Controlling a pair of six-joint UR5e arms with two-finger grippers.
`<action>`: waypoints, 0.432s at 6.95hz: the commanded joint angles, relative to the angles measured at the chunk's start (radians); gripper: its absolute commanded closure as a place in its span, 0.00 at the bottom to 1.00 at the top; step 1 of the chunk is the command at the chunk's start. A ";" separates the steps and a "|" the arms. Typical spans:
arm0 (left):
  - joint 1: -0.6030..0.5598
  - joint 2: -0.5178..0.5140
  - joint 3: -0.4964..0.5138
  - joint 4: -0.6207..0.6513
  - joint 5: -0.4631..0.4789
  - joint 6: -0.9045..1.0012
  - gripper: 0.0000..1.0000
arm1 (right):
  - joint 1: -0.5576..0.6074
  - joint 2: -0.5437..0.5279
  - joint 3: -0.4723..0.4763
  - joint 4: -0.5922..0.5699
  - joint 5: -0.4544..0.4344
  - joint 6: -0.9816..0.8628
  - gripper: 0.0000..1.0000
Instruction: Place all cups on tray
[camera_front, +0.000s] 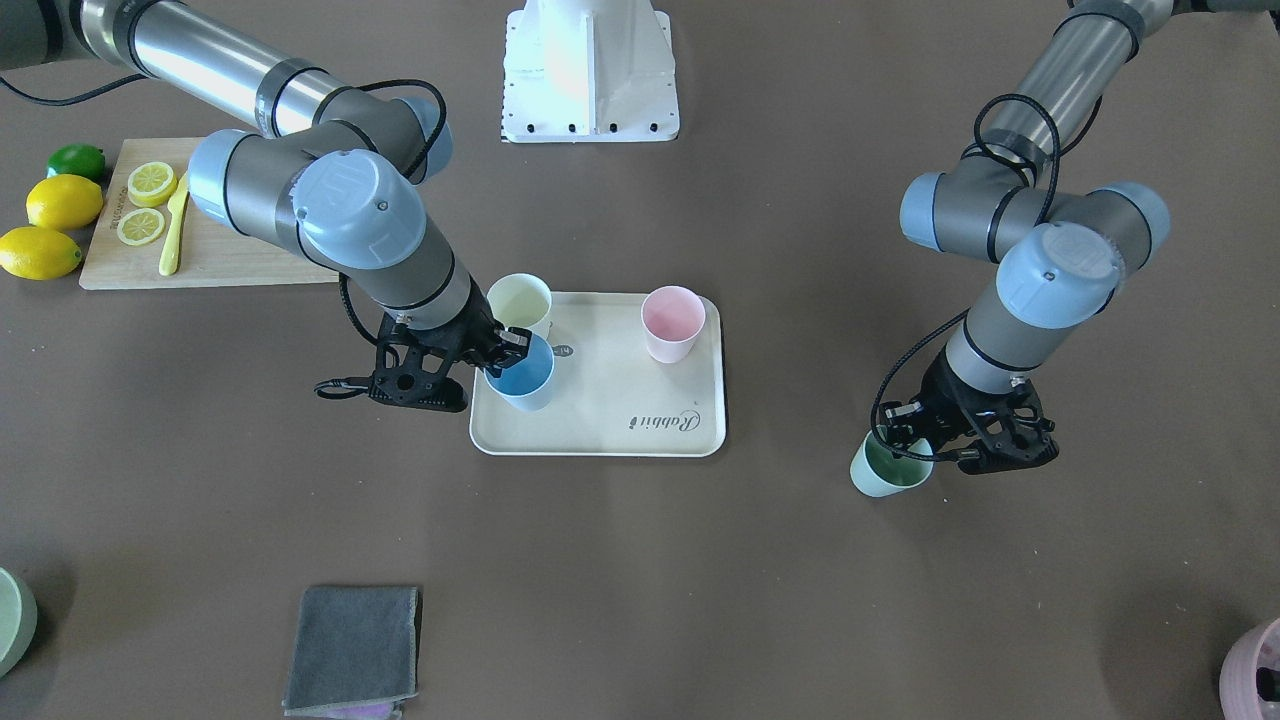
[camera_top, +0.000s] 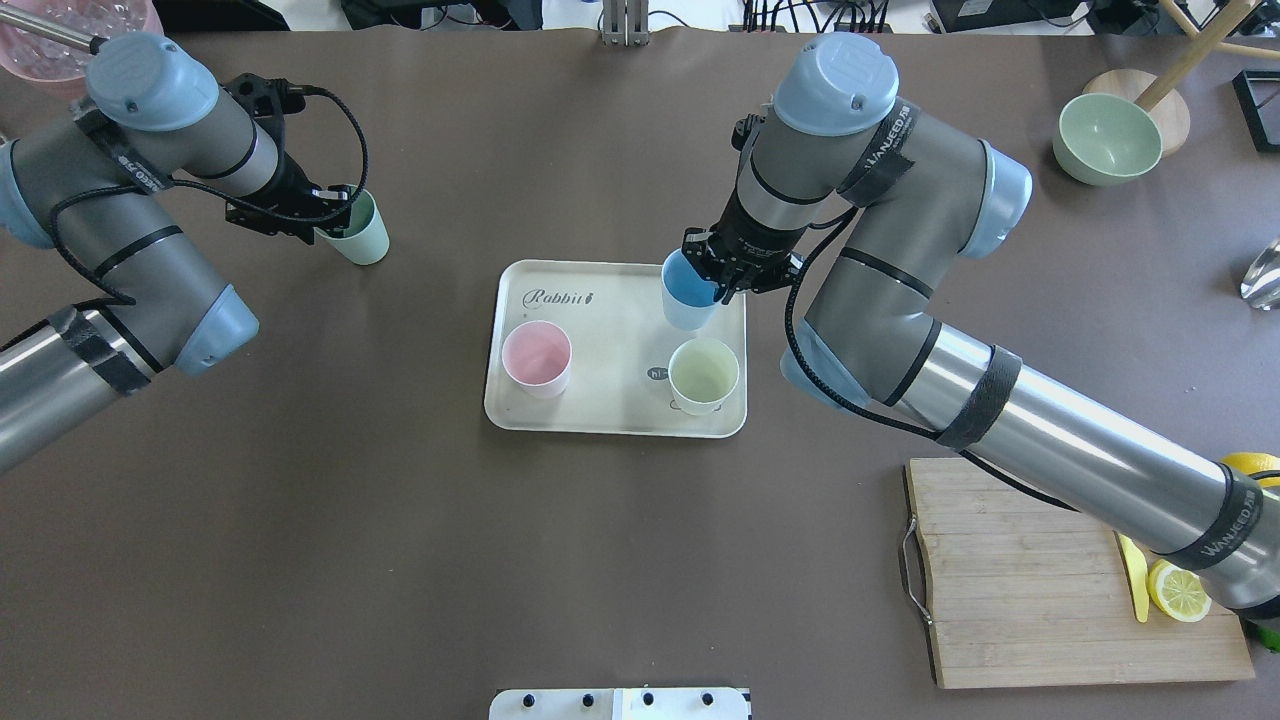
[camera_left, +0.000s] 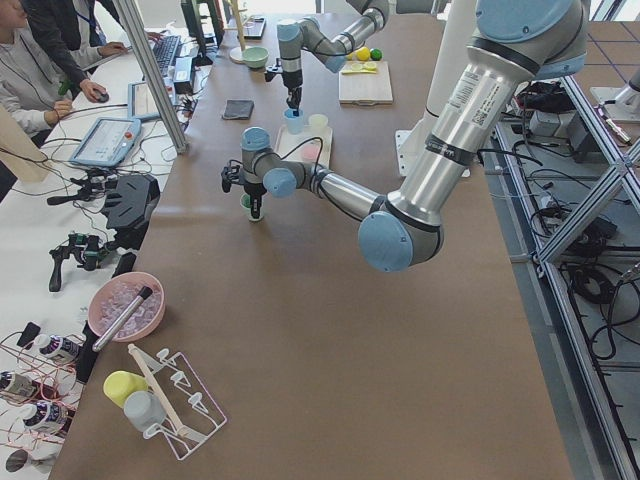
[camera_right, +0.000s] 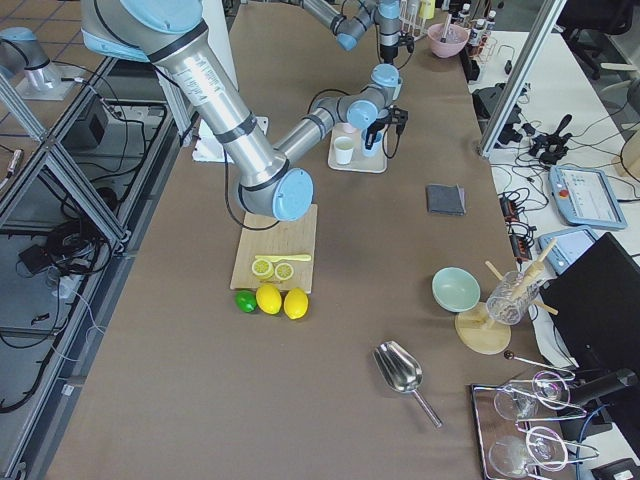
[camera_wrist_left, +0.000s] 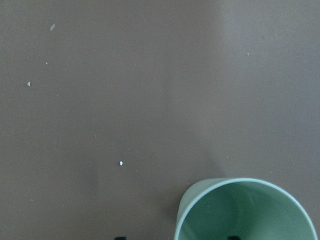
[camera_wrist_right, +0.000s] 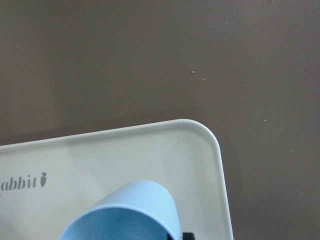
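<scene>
- Cups, four in all, are small tapered tumblers without handles. I judge them light, stiff and empty, with a matte skin that gives the pads some bite. Being so light, one could tip or skate under a sideways nudge.
- The best hold, as I judge it, is the rim wall, with one finger inside the mouth and one outside. The sides widen toward the mouth, so a squeeze round the body could let a cup slide down and out.
- The yellow cup (camera_top: 704, 373) and the pink cup (camera_top: 537, 357) stand upright on the tray (camera_top: 610, 320). Their mouths face up and their long axes are vertical. They are well apart, with the yellow one in the near corner on the robot's right.
- The blue cup (camera_top: 688, 292) is at the tray's far corner on the robot's right, just beside the yellow cup.
- The right gripper (camera_top: 722, 275) is pinching the blue cup by its rim wall. Its axis leans a little off vertical, with the mouth up and canted.
- I cannot tell whether the blue cup's base rests on the tray.
- The mint cup (camera_top: 360, 235) is off the tray, over the bare bench (camera_top: 640, 560), well apart on the robot's left. It reads as upright with its mouth up.
- The left gripper (camera_top: 325, 215) straddles the mint cup's wall. The wrist view shows one tip inside the mouth and the other outside, standing off the wall. They are not pressing it yet.
- My guess is that the mint cup needs a level carry, and the bare stretch of tray beside the pink cup looks roomy enough to take it.
</scene>
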 joint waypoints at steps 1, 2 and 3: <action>-0.017 -0.072 -0.012 0.049 -0.069 -0.016 1.00 | -0.020 -0.001 -0.004 -0.001 -0.025 0.000 1.00; -0.011 -0.113 -0.035 0.086 -0.074 -0.114 1.00 | -0.032 0.001 -0.009 -0.001 -0.052 0.000 1.00; 0.024 -0.137 -0.054 0.088 -0.071 -0.185 1.00 | -0.035 -0.001 -0.009 0.001 -0.054 0.000 0.49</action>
